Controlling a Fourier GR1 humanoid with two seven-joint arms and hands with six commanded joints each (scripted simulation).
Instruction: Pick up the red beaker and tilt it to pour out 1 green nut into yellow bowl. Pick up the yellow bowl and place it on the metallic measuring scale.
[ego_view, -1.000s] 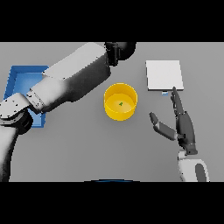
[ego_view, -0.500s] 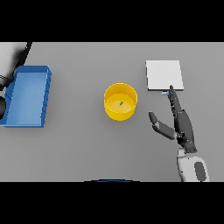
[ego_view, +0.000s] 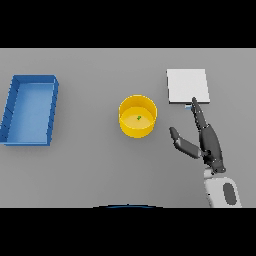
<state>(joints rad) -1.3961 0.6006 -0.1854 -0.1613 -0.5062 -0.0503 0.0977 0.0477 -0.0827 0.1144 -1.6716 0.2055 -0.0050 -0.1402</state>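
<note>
Grey tabletop (ego_view: 90, 170) fills the whole view, flat and uniform from edge to edge.

Yellow bowl (ego_view: 138, 116) stands upright near the centre of the table, with bare surface on every side of it. One small green nut (ego_view: 139, 118) lies on the bowl floor, close to the middle.

Metallic measuring scale (ego_view: 187, 85), a pale square plate, lies flat to the right of the bowl and further from the robot. It is apart from the bowl, with a strip of bare table between the bowl rim and the scale's left edge.

Right hand (ego_view: 209, 145) enters from the lower right. Its fingers are straight and held together, pointing away from the robot, with the fingertips reaching the near edge of the scale; whether they touch it cannot be told. The thumb is spread out to the left, toward the bowl but clear of its rim. The hand holds nothing.

Blue tray (ego_view: 16, 102) lies at the far left, well apart from the bowl, its long sides running away from the robot. A wide stretch of table separates tray and bowl.
</note>
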